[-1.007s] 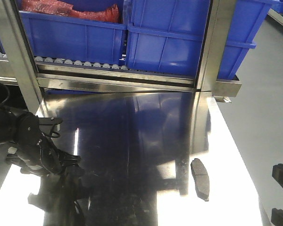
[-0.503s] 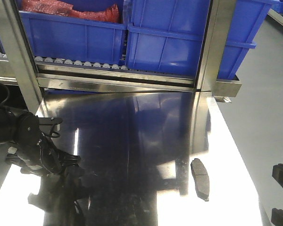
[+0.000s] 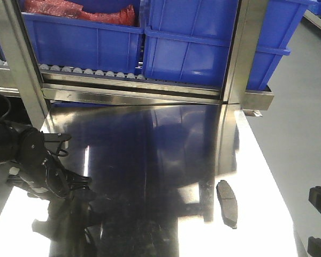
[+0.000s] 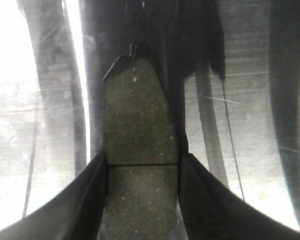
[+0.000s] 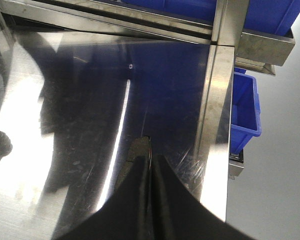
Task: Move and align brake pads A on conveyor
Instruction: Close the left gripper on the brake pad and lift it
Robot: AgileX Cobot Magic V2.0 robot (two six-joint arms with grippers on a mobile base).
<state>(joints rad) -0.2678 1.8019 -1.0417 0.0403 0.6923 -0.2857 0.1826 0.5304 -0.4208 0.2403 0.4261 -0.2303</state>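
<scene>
At the far left, my left tool (image 4: 142, 162) is clamping a brake pad (image 4: 138, 110) by its two long sides, with one of the fingers (image 4: 85, 205) pressing in on each side right at the groove (image 4: 140, 165). The pad's long axis is running straight away from my wrist camera, its tapered far end is pointing ahead over the steel desk (image 3: 150, 155), and its near end is being cut off by the frame. In the front view my black left arm (image 3: 27, 155) is hiding this pad. Further right, a second brake pad (image 3: 227, 204) is lying flat on the desk near its right edge, its long axis pointing roughly toward the roller rack (image 3: 96, 72), apart from both tools. My right tool (image 5: 151, 167) is keeping its fingers together with only a thin seam showing. A dark shape (image 5: 135, 157) is poking out past the tips, half covered, and I cannot tell whether I am touching it.
</scene>
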